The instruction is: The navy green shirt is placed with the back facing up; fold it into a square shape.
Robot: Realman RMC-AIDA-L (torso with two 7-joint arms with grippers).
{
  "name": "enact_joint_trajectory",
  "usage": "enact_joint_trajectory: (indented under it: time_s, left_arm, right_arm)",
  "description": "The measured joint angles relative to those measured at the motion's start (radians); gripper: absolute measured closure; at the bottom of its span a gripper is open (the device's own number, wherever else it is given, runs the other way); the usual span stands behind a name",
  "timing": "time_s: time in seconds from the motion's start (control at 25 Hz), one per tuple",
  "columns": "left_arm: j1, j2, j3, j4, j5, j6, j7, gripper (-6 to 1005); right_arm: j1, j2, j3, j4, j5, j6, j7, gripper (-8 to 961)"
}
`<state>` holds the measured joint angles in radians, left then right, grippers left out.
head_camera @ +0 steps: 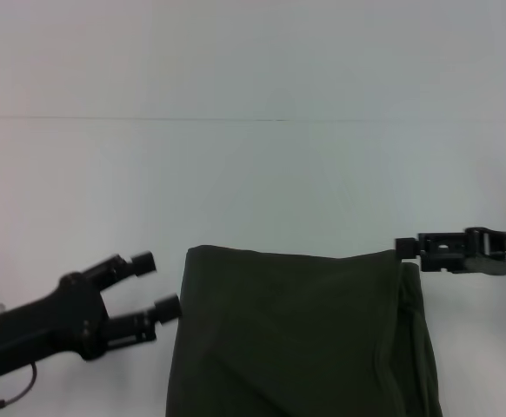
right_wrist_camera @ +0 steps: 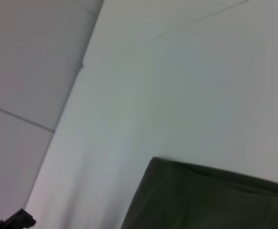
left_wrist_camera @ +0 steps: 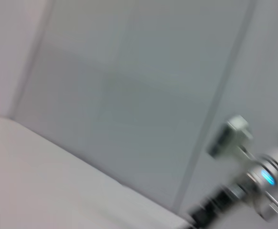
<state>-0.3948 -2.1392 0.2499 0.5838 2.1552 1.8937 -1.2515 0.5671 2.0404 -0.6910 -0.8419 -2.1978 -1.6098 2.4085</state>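
The navy green shirt (head_camera: 296,339) lies folded on the white table, plain side up, and runs out of the head view at the near edge. Its far folded edge is straight, and layered folds show along its right side. The right wrist view shows one corner of the shirt (right_wrist_camera: 215,200). My left gripper (head_camera: 156,284) is open just left of the shirt's far left corner, with nothing between its fingers. Seen side-on, my right gripper (head_camera: 407,248) is at the shirt's far right corner. Whether it touches the cloth is unclear.
The white table (head_camera: 253,174) stretches bare beyond the shirt, with a thin seam line (head_camera: 236,119) across its far part. In the left wrist view, part of the other arm with a blue light (left_wrist_camera: 265,176) shows over the table.
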Motion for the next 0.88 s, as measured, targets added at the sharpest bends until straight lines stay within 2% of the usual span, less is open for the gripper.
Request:
enact_joint_trajectory:
  time_s: [0.12,0.32,0.88]
  left_arm:
    - [0.003,-0.001,-0.073,-0.013,-0.025,-0.026,-0.004,45]
    - [-0.013,0.007,-0.077,-0.018,-0.025,-0.06,-0.035,47]
    - [-0.032,0.003,-0.065,-0.018,-0.017,-0.072,-0.032,48]
  right_arm:
    - [-0.047,-0.013,0.079,0.048,0.023,0.0,-0.078,62]
    - [-0.058,-0.033,0.135,0.15,0.037,0.013,-0.17,63]
    - [-0.003,-0.028,0.039,0.252,0.026,0.118,-0.183,68]
